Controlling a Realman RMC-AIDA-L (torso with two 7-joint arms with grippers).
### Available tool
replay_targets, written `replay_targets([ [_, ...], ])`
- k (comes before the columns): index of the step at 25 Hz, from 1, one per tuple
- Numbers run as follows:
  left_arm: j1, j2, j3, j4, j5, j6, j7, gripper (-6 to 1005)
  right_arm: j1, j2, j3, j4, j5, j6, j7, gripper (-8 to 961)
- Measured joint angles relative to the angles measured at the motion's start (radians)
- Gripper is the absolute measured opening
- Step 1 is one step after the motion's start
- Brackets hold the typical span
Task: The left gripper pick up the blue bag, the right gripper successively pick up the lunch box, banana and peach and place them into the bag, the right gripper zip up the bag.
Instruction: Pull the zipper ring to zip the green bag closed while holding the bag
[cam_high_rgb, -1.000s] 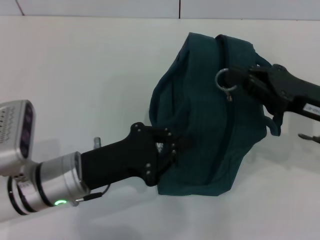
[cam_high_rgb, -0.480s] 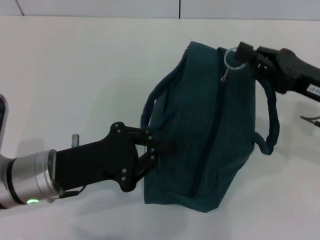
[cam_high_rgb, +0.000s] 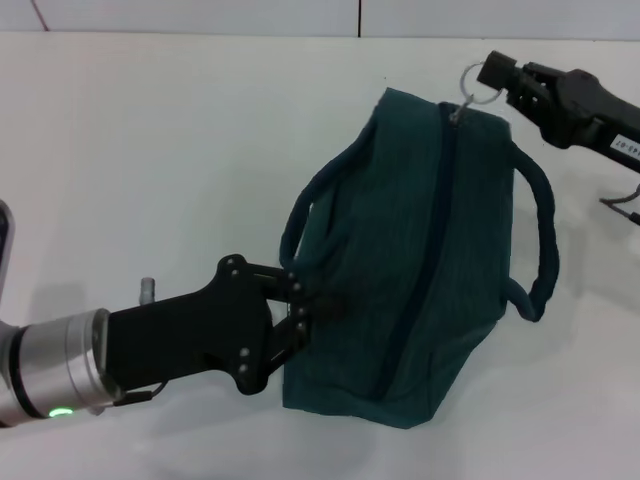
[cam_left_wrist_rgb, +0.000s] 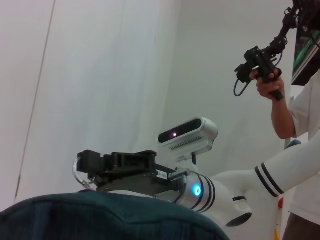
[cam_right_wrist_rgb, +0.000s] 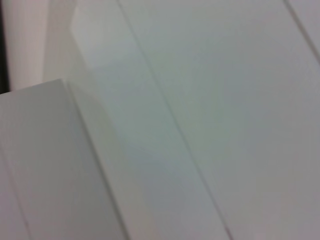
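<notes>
Almost all of the task looks finished, as far as I can judge from where I stand. On the white table (cam_high_rgb: 150, 150) lies the blue bag (cam_high_rgb: 400, 260), a little right of the middle, and its zipper (cam_high_rgb: 425, 270) runs as a dark closed line from the near end up to the far end. The lunch box, the banana and the peach are nowhere to see, so I suppose they are inside, but the closed fabric hides that. The left gripper (cam_high_rgb: 300, 310) comes from the near left, its jaws pinched together on the bag's near-left side, just by one rope handle (cam_high_rgb: 310, 200). The right gripper (cam_high_rgb: 492, 72) is at the far right, jaws closed on the metal ring pull (cam_high_rgb: 472, 90), which sits at the far end of the zipper. What remains, I think, is only for both to let go.
</notes>
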Motion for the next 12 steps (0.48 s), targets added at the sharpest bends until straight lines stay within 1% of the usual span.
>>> replay_targets([
  [9,0.004,0.002,0.001,0.001,0.002,0.001,0.001,56,-0.005,0.002,0.017,0.006,0.022,0.112,-0.07,19],
  [12,0.004,0.002,-0.001,0.001,0.002,0.001,0.001,56,-0.007,0.003,0.005,0.008,0.022,0.12,-0.102,19],
])
